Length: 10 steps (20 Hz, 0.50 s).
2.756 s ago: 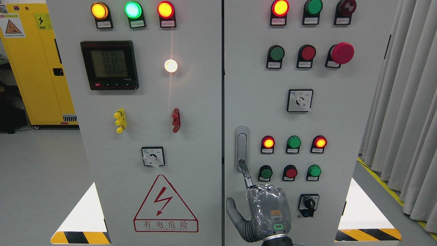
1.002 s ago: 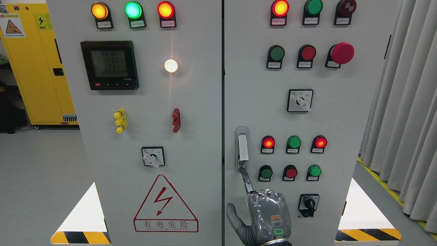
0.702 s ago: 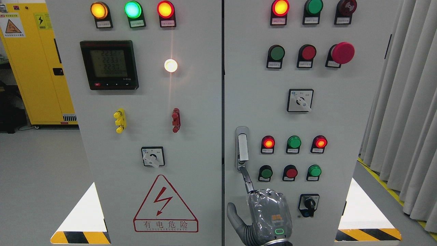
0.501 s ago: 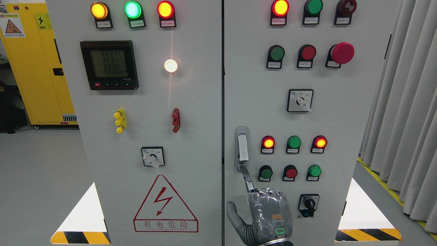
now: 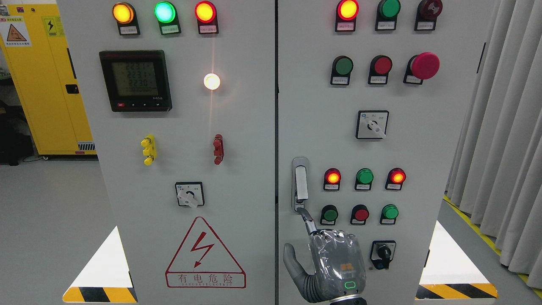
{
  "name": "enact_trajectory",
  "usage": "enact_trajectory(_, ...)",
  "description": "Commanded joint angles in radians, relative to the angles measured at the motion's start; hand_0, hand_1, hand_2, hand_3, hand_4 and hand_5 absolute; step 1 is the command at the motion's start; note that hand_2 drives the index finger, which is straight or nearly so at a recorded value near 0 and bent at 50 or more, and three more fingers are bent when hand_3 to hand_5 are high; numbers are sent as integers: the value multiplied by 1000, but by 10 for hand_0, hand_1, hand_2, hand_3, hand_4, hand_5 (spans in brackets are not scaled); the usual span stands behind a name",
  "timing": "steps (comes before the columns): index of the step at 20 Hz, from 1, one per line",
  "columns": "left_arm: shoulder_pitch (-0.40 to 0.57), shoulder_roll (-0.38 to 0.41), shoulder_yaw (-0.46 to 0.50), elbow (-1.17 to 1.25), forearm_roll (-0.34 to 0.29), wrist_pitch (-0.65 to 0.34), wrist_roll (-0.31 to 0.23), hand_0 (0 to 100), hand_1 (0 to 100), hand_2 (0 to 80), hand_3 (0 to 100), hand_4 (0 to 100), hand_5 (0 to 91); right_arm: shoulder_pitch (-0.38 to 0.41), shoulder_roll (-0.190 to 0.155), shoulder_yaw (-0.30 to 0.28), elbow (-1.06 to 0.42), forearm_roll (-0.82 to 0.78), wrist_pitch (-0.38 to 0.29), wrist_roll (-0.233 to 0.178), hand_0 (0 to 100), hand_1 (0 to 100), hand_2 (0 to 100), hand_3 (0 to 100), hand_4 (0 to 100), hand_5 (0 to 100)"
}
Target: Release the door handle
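With my right arm coming up from the bottom edge right of the middle, the scene reads:

Right hand (image 5: 334,264): back toward my camera, wrapped in clear film, thumb out to the left; one finger (image 5: 307,220) points up, the rest curled, holding nothing.
Fingertip: at the lower end of the door handle (image 5: 300,183), touching or just short, I cannot tell.
Door handle: upright on the left edge of the right cabinet door (image 5: 364,148), its silver lever standing out from its plate.
Beside the handle: three lamps (image 5: 365,176), red, green, red.
Left door: meter (image 5: 135,80).
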Motion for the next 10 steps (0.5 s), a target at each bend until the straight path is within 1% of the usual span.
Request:
enact_trajectory(1,0,0,0,0,0,-1,0,120,556,0,0,0,0,1,-1,-20,-46,-5,-3,-1,644,346,720,1000,935,937)
enact_trajectory(2,0,0,0,0,0,-1,0,120,556,0,0,0,0,0,0,-20,-48,-5,-3,1,587,346,726,1000,939,944)
enact_trajectory(3,0,0,0,0,0,-1,0,120,556,0,0,0,0,-1,2,-21,-49,-6,-3,2,508,340,765,1000,960,960)
enact_trajectory(4,0,0,0,0,0,-1,0,120,556,0,0,0,0,-4,2,-21,-49,-6,-3,5,393,327,819,1000,982,974)
enact_trajectory(6,0,0,0,0,0,-1,0,120,556,0,0,0,0,-11,3,-18,-48,-34,-3,12,363,295,855,1000,1000,988)
enact_trajectory(7,0,0,0,0,0,-1,0,120,556,0,0,0,0,-16,3,-18,-48,-46,-3,13,362,251,877,1000,1000,990)
enact_trajectory(10,0,0,0,0,0,-1,0,120,556,0,0,0,0,-30,5,-18,-43,-49,-3,18,342,186,906,1000,1000,992)
